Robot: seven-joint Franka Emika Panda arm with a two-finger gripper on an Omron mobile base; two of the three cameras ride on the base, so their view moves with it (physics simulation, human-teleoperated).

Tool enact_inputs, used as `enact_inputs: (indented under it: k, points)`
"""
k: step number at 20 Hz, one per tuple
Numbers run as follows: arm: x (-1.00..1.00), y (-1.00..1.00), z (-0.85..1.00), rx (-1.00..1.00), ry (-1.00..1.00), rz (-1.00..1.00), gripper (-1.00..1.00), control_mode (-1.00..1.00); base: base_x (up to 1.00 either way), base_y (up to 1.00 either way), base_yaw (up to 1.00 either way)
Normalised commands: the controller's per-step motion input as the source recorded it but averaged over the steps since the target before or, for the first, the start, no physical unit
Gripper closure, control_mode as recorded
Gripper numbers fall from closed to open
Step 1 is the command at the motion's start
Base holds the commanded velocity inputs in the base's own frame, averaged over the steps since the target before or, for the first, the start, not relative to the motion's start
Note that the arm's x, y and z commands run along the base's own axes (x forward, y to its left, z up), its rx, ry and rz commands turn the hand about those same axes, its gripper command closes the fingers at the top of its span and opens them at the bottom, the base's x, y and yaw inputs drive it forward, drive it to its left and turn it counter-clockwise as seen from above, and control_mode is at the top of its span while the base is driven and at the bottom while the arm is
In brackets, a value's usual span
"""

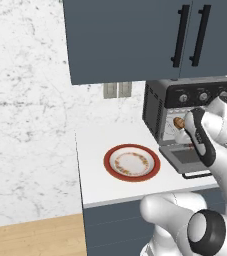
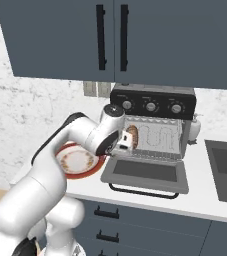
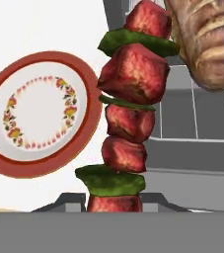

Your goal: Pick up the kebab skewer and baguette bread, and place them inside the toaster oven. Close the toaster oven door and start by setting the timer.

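- Oven (image 2: pixel 152 125) door (image 2: pixel 146 174) lies flat open, ready for loading.
- Plate (image 1: pixel 132 162) sits bare on the counter (image 1: pixel 97 145), left of the oven.
- Gripper (image 2: pixel 124 142) at the oven mouth, jaws nearly together, pinching the skewer (image 3: pixel 126 108) by its end.
- Bread (image 3: pixel 209 37) is just beside the skewer over the rack; who bears it, cannot tell.

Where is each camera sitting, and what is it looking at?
Left base view: behind the arm's left, looking at the plate and toaster oven; arm at lower right.
Right base view: behind its right, facing the open oven door; arm at lower left.
Hand view: on the hand, looking along the kebab past the bread.
All three share the plate.
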Motion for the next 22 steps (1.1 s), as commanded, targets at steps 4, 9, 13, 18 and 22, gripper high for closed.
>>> enact_inputs:
  k: [4,9,13,18,22]
  points:
    - [0.00,-0.89,0.58,0.00,-0.08,0.00,1.00,-1.00,0.00,0.00,0.00]
    - [0.16,-0.93,0.22,0.00,-0.02,0.00,1.00,-1.00,0.00,0.00,0.00]
    - [0.04,-0.27,-0.37,0.00,-0.10,0.00,1.00,-1.00,0.00,0.00,0.00]
    - [0.20,-0.29,-0.11,0.00,-0.15,0.00,1.00,-1.00,0.00,0.00,0.00]
    - [0.28,-0.20,0.00,0.00,-0.02,0.00,1.00,-1.00,0.00,0.00,0.00]
